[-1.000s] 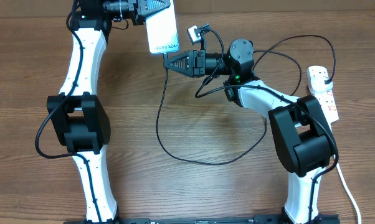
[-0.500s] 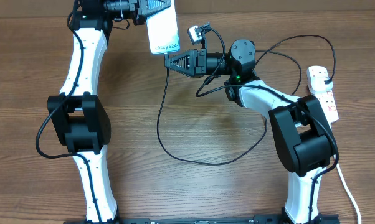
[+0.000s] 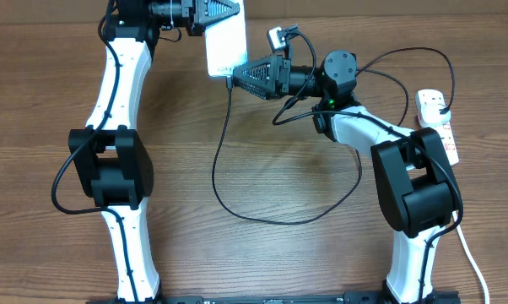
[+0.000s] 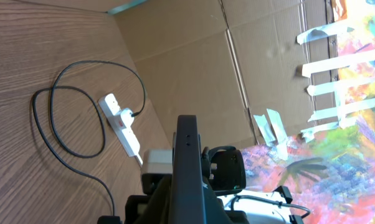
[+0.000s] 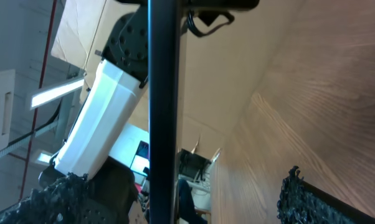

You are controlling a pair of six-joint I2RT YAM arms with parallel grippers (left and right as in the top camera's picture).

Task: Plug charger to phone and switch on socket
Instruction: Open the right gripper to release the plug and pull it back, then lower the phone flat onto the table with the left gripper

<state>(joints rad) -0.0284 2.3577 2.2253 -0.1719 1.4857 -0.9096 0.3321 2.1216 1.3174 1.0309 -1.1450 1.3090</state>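
Black thin charger cable (image 3: 214, 165) seems plugged into slim lit phone (image 3: 226, 46), top centre, clamped by left gripper (image 3: 224, 15); right gripper (image 3: 235, 76) fingers apart. Risk: cable tension pulls it out bef. white power-strip socket (image 3: 440, 127), right edge, is switched.

Tally by kind
One table (image 3: 35, 127), two grippers (left gripper (image 3: 231, 15) and right gripper (image 3: 237, 76)), one phone (image 3: 226, 46), one charger (image 3: 214, 165), one socket (image 3: 446, 139), one white cord (image 3: 467, 247).

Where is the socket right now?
In the overhead view the socket lies flat at the table's right edge, beside the right arm.
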